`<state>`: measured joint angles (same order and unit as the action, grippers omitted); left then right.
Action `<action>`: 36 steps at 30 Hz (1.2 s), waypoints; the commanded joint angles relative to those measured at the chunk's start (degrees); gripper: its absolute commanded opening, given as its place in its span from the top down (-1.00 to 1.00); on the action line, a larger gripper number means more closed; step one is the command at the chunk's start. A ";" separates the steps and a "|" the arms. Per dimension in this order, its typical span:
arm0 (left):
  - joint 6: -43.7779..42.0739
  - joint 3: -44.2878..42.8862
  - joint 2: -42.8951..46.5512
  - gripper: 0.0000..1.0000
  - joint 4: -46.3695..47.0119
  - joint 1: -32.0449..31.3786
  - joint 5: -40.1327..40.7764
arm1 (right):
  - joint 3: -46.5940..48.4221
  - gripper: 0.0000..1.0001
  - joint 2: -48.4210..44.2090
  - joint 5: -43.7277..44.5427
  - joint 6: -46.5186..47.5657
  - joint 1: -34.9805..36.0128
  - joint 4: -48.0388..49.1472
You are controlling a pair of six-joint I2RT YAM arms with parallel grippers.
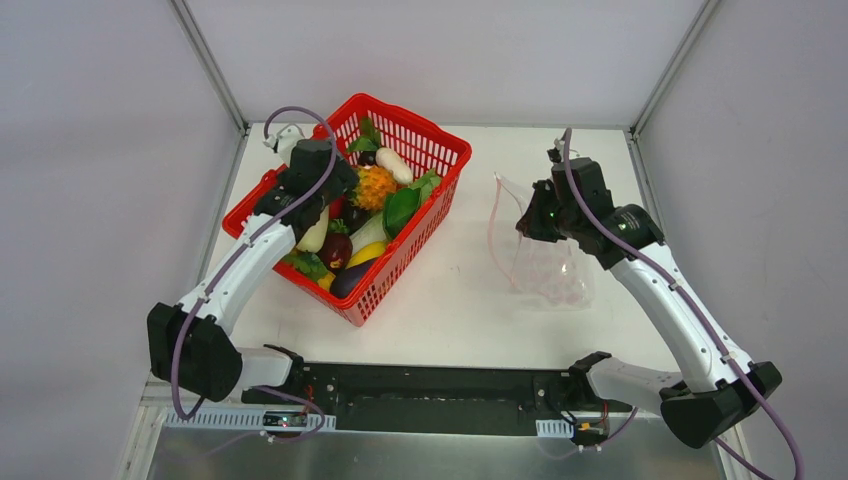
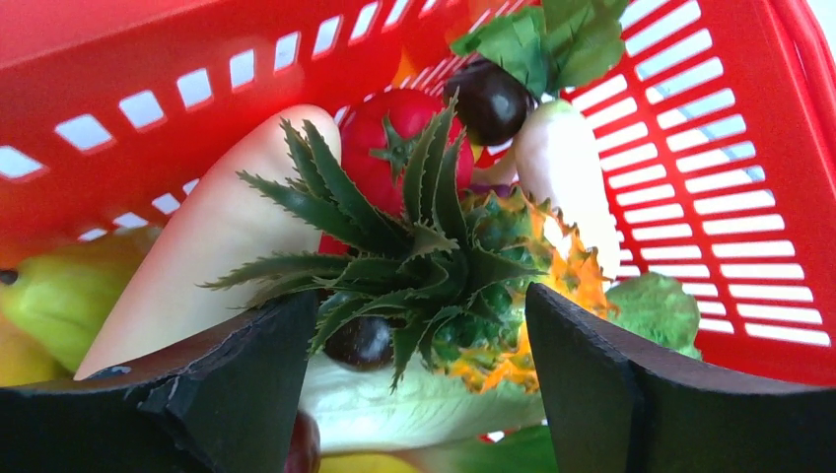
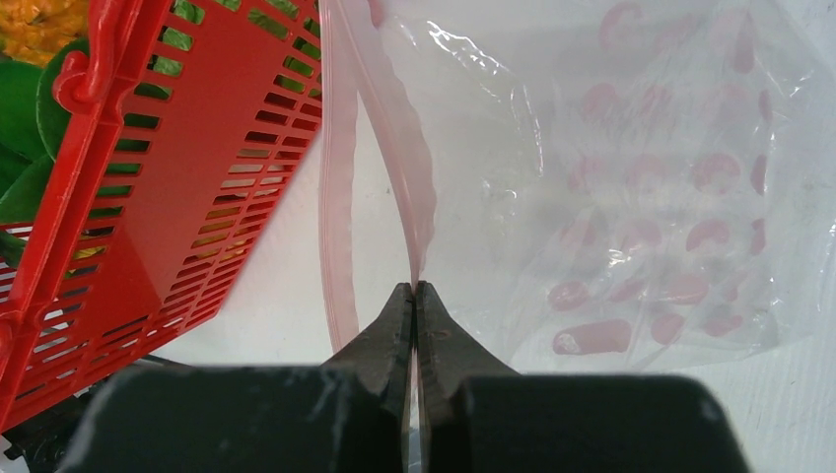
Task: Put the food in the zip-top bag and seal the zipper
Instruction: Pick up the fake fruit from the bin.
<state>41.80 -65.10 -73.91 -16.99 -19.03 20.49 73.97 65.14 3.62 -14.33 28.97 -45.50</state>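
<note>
The food lies in a red mesh basket. My left gripper reaches down into it, open, its jaws on either side of the green crown of the orange pineapple without touching it. Around the pineapple lie a red fruit, white radishes and a dark purple piece. The clear zip-top bag sits on the table right of the basket, empty. My right gripper is shut on one lip of its pink zipper, and holds the mouth up and apart from the other lip.
The basket's right wall stands close to the left of the bag's mouth. Grey walls enclose the white table on three sides. A black rail with the arm bases runs along the near edge.
</note>
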 commanded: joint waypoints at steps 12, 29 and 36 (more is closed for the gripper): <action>6.69 1.37 -6.32 0.38 11.86 0.96 -1.69 | -0.64 1.00 -2.03 -0.96 1.75 -0.09 1.42; 3.19 8.61 6.88 1.00 21.98 0.92 -3.00 | -1.16 1.00 -2.82 -1.46 1.70 -0.06 2.10; 1.35 8.90 15.34 1.00 21.17 0.66 -2.98 | -1.50 1.00 -3.18 -0.80 -0.21 -0.12 4.04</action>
<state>45.10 -56.25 -63.48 1.17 -18.31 18.15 72.36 63.44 2.55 -13.39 28.97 -44.66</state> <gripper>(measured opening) 0.046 0.009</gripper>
